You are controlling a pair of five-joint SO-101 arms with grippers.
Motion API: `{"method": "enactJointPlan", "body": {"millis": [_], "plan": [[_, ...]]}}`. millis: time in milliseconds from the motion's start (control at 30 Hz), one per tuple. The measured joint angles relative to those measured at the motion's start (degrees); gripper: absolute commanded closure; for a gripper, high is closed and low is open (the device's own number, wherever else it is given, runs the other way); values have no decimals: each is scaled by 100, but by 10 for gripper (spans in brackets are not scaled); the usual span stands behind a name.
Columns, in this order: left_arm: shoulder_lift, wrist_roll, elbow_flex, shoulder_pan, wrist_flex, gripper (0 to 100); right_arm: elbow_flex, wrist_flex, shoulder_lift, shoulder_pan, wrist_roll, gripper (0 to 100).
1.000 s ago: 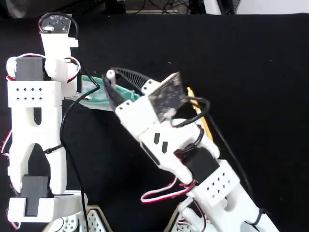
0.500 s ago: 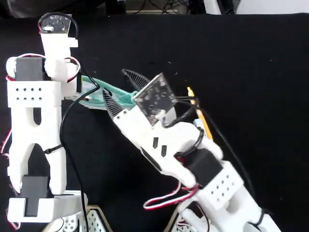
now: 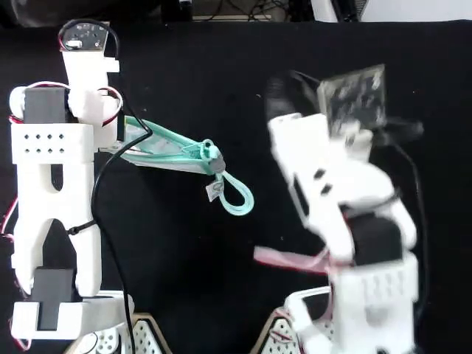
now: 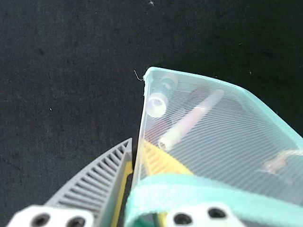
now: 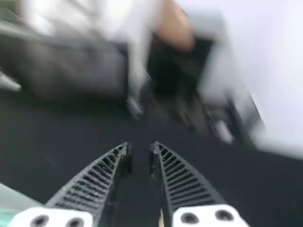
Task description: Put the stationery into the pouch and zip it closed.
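Note:
The pouch (image 3: 173, 151) is translucent with a teal edge and is held up off the table, pointing right from the left arm. Its zip pull (image 3: 211, 156) sits at the far end, and a teal loop strap (image 3: 237, 196) hangs in the air beside it. My left gripper (image 3: 122, 141) is shut on the pouch's near end. In the left wrist view my left gripper (image 4: 135, 163) pinches the pouch (image 4: 213, 137); a white pen-like stick (image 4: 189, 124) and my gripper's own yellow finger (image 4: 158, 163) show through its wall. My right gripper (image 3: 284, 87) hangs blurred well right of the pouch. In the right wrist view my right gripper (image 5: 139, 153) is part open and empty.
A black cloth (image 3: 184, 258) covers the table. The right arm's white body (image 3: 346, 206) stands over the right middle. The left arm's body (image 3: 51, 184) runs down the left side. Room clutter (image 5: 94, 61) shows blurred beyond the table's far edge.
The right arm moved off the pouch and swung to the right. Its fingers went from shut to part open. The pouch's zip end and loop strap are now uncovered. The left arm kept still.

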Motion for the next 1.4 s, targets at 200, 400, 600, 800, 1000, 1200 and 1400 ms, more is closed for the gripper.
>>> {"method": "enactJointPlan", "body": {"millis": [200,400,600,800,1000,1200,1400], "plan": [[0,0,79,0,0,970,976,-334,1741,484,607,871],[-9,0,97,0,0,970,35,-343,4149,492,923,828],[-9,0,97,0,0,970,-2145,571,6514,492,949,828],[-9,0,105,0,0,970,-4492,1635,8325,492,1169,828],[-9,-97,105,0,0,970,-6602,2532,9793,589,1204,887],[-9,-114,114,0,0,970,-8343,3411,10840,756,1204,988],[-9,-114,114,0,0,970,-9987,4492,11191,756,1204,986]]}}
